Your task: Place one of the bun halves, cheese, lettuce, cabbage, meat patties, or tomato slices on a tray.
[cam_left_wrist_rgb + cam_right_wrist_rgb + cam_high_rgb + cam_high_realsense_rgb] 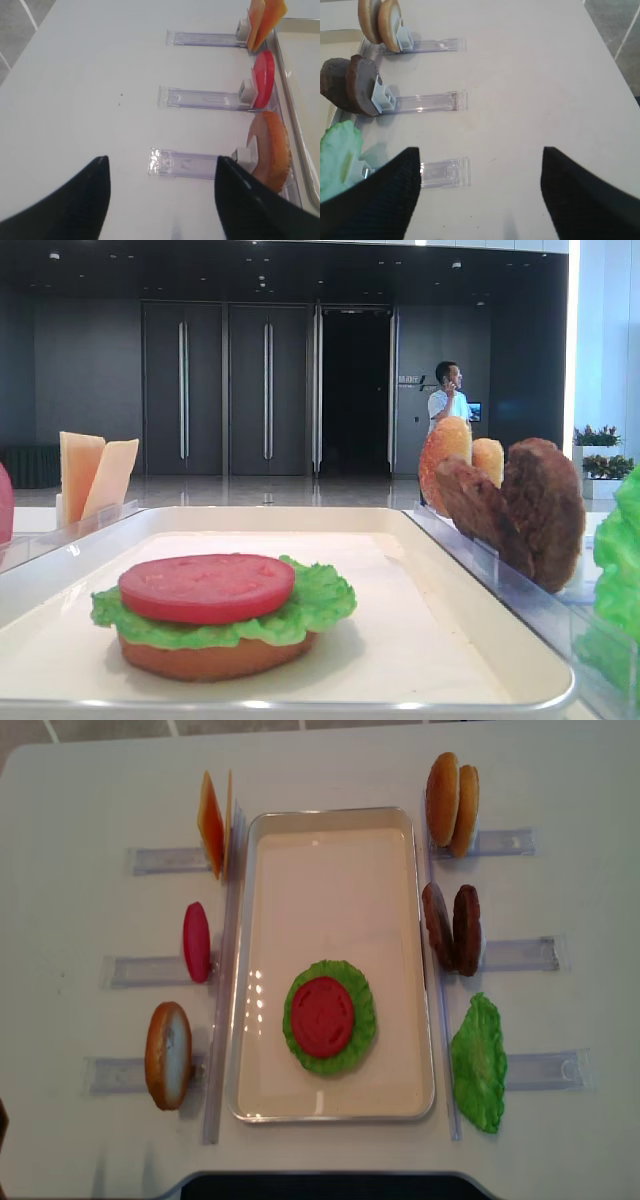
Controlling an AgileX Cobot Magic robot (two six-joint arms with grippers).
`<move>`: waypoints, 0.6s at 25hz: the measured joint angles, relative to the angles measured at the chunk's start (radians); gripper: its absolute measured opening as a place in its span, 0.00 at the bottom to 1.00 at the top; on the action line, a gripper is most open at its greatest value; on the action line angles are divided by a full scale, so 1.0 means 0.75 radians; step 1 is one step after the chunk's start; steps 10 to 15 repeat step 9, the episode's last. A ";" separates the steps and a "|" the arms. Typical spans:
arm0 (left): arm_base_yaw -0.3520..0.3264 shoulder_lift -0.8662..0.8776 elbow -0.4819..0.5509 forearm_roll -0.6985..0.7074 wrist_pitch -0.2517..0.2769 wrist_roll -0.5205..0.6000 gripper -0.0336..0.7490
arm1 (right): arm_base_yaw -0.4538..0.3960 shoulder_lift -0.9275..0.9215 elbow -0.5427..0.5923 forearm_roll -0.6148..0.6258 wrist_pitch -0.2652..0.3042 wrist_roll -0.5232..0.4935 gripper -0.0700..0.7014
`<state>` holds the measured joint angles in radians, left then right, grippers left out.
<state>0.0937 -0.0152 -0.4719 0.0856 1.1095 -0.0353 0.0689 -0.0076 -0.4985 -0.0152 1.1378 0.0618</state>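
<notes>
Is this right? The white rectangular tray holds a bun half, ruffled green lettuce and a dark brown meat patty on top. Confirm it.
Not quite: the top layer is a smooth red tomato slice, not a patty. The overhead realsense view shows it on the ruffled green lettuce in the white rectangular tray.

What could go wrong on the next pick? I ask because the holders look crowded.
1. The meat patties stand upright, close together in their clear holder; gripping one may drag or topple the other.
2. The tomato slice lies loose atop lettuce and a bun half on the tray; placing another piece off-centre may shift the stack.
</notes>
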 joint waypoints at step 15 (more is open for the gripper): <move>0.000 0.000 0.000 0.000 0.000 0.000 0.68 | 0.000 0.000 0.000 0.000 0.000 0.000 0.75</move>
